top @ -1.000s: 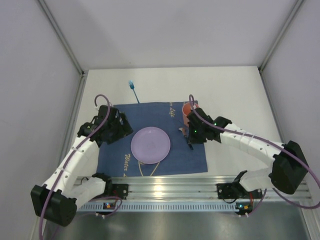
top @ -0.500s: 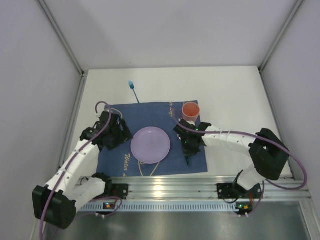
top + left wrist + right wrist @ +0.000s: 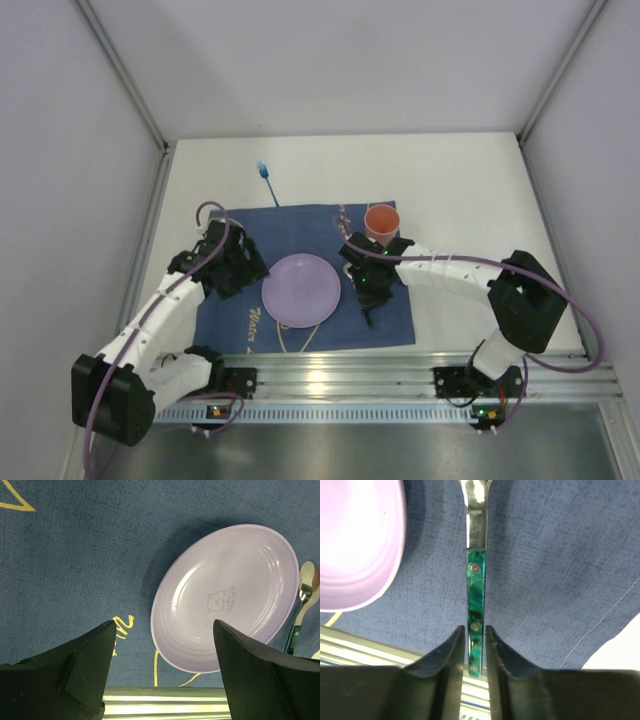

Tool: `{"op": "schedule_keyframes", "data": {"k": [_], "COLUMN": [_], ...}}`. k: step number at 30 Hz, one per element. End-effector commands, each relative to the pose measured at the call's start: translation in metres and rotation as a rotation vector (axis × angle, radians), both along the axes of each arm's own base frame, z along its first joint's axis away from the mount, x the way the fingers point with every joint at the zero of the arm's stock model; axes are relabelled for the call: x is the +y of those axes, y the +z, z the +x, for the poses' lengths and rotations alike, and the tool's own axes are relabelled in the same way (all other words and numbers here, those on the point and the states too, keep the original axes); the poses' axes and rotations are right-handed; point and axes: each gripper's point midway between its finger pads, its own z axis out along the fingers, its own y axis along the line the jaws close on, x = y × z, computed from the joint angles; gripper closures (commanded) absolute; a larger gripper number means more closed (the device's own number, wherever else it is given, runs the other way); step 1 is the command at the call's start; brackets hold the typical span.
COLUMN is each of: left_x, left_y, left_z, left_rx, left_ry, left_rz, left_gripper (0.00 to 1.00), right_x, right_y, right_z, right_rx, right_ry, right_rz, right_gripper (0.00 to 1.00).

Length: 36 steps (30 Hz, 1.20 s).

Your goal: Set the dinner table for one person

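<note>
Currently right gripper (image 3: 475,632) pinching green handle of spoon (image 3: 475,585). Spoon sits over dark blue cloth (image 3: 235,315), just right of lilac plate (image 3: 301,289). Left gripper (image 3: 164,627) spread wide, holding nothing, above cloth at plate's left side. Orange cup (image 3: 381,219) at cloth's far right corner. Cloth lies on dinner table (image 3: 460,190), against aluminium rail (image 3: 340,372). Blue utensil (image 3: 267,182) on bare tabletop beyond cloth.

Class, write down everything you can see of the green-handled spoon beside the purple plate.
The spoon has a shiny metal bowl and neck, and a marbled green handle set with pale rivets. It stretches straight over the dark blue cloth, just to the right of the purple plate. The right gripper's fingers pinch the end of the handle. Whether the spoon rests on the cloth or hangs just above it is unclear.
</note>
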Motion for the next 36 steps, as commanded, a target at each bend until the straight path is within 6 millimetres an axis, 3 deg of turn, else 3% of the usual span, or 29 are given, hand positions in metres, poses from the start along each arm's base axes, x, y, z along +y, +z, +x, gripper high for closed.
{"op": "schedule_keyframes", "data": {"k": [1,2,5,9,10,12,13,14,15,16,17,18,19,20,21,22,23,24,25,26,27,28,29,32,36], "left_x": [-0.008,-0.01,-0.014,-0.019,-0.022,-0.026,-0.032,-0.035,-0.038,-0.043,-0.045,-0.045,-0.048,-0.045,-0.043,-0.041,-0.035,-0.033,-0.031,-0.023,-0.018,-0.015,-0.006,0.01,0.021], "left_y": [0.014,0.014,0.013,0.008,0.017,0.01,0.027,0.014,0.016,0.036,0.018,0.017,0.043,0.018,0.018,0.047,0.016,0.015,0.039,0.011,0.007,0.017,-0.001,-0.013,-0.028], "left_z": [0.023,0.026,0.036,0.059,0.07,0.087,0.107,0.119,0.13,0.155,0.169,0.182,0.213,0.224,0.237,0.269,0.276,0.289,0.314,0.325,0.33,0.345,0.352,0.364,0.367], "left_rx": [-0.067,-0.068,-0.068,-0.066,-0.091,-0.074,-0.119,-0.082,-0.088,-0.132,-0.088,-0.085,-0.154,-0.081,-0.082,-0.161,-0.078,-0.078,-0.149,-0.102,-0.089,-0.13,-0.107,-0.115,-0.101], "left_ry": [-0.005,-0.009,-0.017,-0.035,-0.041,-0.058,-0.066,-0.075,-0.092,-0.094,-0.099,-0.113,-0.1,-0.1,-0.107,-0.078,-0.078,-0.083,-0.058,-0.049,-0.045,-0.027,-0.01,0.042,0.04], "left_rz": [-0.024,-0.027,-0.025,-0.002,-0.004,0.017,0.011,0.03,0.044,0.047,0.077,0.103,0.117,0.152,0.176,0.195,0.236,0.256,0.269,0.295,0.309,0.302,0.3,0.28,0.283], "left_gripper": [0.17,0.17,0.17,0.17,0.17,0.17,0.17,0.17,0.17,0.17,0.17,0.17,0.18,0.18,0.18,0.18,0.19,0.19,0.19,0.2,0.2,0.2,0.2,0.21,0.22], "right_x": [0.015,0.016,0.017,0.015,0.013,0.012,0.009,0.008,0.006,0.003,0.002,-0.001,-0.003,-0.007,-0.011,-0.021,-0.027,-0.037,-0.053,-0.061,-0.073,-0.09,-0.099,-0.127,-0.125], "right_y": [0.013,0.014,0.018,0.025,0.028,0.043,0.05,0.06,0.072,0.081,0.092,0.105,0.119,0.126,0.138,0.144,0.153,0.16,0.163,0.166,0.169,0.17,0.17,0.169,0.158], "right_z": [0.005,0.005,0.008,0.011,0.013,0.02,0.022,0.028,0.031,0.037,0.042,0.045,0.053,0.057,0.058,0.065,0.071,0.072,0.081,0.084,0.084,0.091,0.092,0.094,0.093], "right_rx": [-0.02,-0.022,-0.035,-0.048,-0.051,-0.091,-0.106,-0.138,-0.166,-0.188,-0.214,-0.239,-0.267,-0.288,-0.31,-0.324,-0.348,-0.358,-0.366,-0.369,-0.372,-0.376,-0.378,-0.394,-0.354], "right_ry": [0.059,0.067,0.083,0.103,0.099,0.104,0.097,0.094,0.088,0.076,0.075,0.071,0.057,0.062,0.061,0.039,0.031,0.013,-0.034,-0.046,-0.069,-0.117,-0.122,-0.174,-0.183], "right_rz": [0.036,0.038,0.044,0.046,0.045,0.061,0.062,0.072,0.093,0.104,0.12,0.138,0.158,0.16,0.174,0.169,0.169,0.168,0.159,0.159,0.156,0.145,0.136,0.071,0.077], "right_gripper": [0.75,0.59,0.38,0.29,0.27,0.27,0.26,0.26,0.25,0.25,0.25,0.25,0.25,0.25,0.25,0.25,0.25,0.25,0.25,0.25,0.25,0.25,0.25,0.25,0.26]}}
